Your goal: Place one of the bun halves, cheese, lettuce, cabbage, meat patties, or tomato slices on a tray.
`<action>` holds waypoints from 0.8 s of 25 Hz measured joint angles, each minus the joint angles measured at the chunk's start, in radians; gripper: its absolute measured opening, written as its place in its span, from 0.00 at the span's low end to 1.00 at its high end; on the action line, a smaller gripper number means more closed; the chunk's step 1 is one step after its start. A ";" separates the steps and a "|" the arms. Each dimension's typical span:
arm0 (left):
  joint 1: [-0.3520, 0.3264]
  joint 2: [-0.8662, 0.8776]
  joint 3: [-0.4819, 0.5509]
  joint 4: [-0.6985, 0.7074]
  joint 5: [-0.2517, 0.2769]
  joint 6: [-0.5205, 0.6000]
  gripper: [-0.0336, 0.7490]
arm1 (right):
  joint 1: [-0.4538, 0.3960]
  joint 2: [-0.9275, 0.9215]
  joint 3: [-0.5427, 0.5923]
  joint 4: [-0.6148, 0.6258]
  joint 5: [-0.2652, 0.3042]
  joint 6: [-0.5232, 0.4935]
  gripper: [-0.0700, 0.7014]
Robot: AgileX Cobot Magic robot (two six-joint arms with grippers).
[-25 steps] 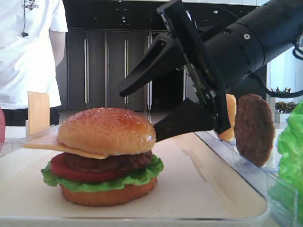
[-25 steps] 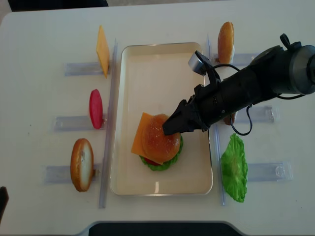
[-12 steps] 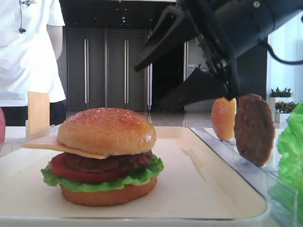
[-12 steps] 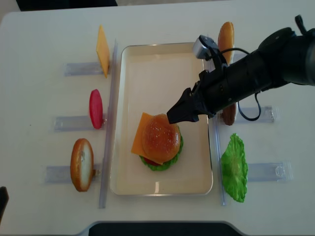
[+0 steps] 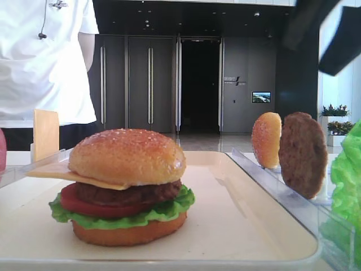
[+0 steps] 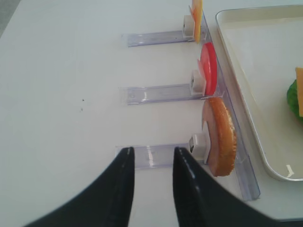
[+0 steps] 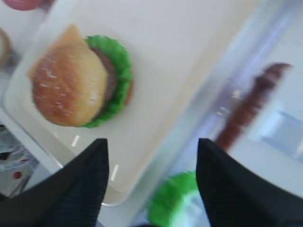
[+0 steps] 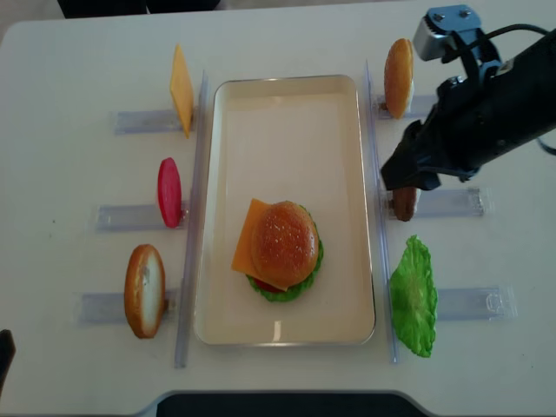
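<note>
A stacked burger stands on the cream tray. Its seeded bun top lies over cheese, patty, tomato, lettuce and a bottom bun. My right gripper hangs open and empty over the right rack, above a standing meat patty. In the right wrist view, the right gripper frames the tray corner and a lettuce leaf. My left gripper is about a third open over the bare table, holding nothing, left of a standing bun half.
Clear racks flank the tray. The left ones hold a cheese slice, a tomato slice and a bun half. The right ones hold a bun half, a meat patty and a lettuce leaf. A person in white stands behind the table.
My right gripper has lifted off the bun top and drawn back to the right over the rack, its jaws narrowing a little. The burger stays put. The left gripper has not moved.
</note>
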 joint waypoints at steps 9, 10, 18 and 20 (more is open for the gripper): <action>0.000 0.000 0.000 0.000 0.000 0.000 0.32 | -0.140 -0.247 0.000 -0.624 0.207 0.515 0.55; 0.000 0.000 0.000 0.000 0.000 0.000 0.32 | -0.159 -0.272 0.000 -0.655 0.222 0.534 0.55; 0.000 0.000 0.000 0.000 0.000 0.000 0.32 | -0.199 -0.461 0.000 -0.722 0.270 0.580 0.54; 0.000 0.000 0.000 0.000 0.000 0.000 0.32 | -0.200 -0.487 0.000 -0.725 0.271 0.580 0.54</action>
